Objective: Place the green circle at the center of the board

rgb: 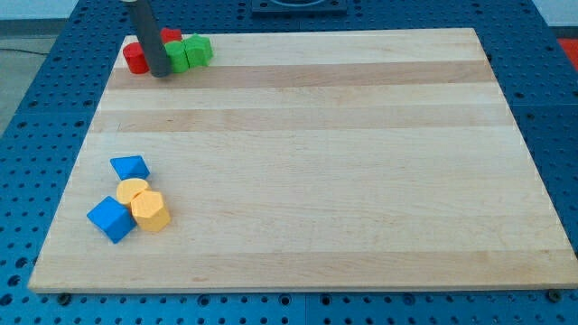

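Note:
Two green blocks sit side by side at the board's (325,153) top left. One (178,57) touches the rod's right side and is partly hidden by it. The other (199,49) lies just right of it. The one touching the rod is the circle. A red block (135,58) lies left of the rod and another red block (171,36) shows behind it. My tip (161,74) rests on the board between the left red block and the nearer green block, at their lower edge.
At the view's lower left lies a cluster of a blue block (130,167), a blue cube (112,219), a yellow round block (133,190) and a yellow hexagon-like block (150,211). Blue perforated table surrounds the board.

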Controlling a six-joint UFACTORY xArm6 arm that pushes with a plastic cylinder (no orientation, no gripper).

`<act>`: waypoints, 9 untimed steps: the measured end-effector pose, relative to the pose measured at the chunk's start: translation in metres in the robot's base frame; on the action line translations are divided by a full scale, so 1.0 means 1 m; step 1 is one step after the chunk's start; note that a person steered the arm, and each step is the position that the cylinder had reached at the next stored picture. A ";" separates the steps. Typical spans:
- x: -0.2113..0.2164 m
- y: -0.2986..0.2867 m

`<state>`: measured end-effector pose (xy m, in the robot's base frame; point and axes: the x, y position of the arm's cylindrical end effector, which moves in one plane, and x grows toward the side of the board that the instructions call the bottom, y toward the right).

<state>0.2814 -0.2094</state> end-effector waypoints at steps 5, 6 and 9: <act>-0.089 0.129; -0.090 0.064; -0.050 0.052</act>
<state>0.2318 -0.1570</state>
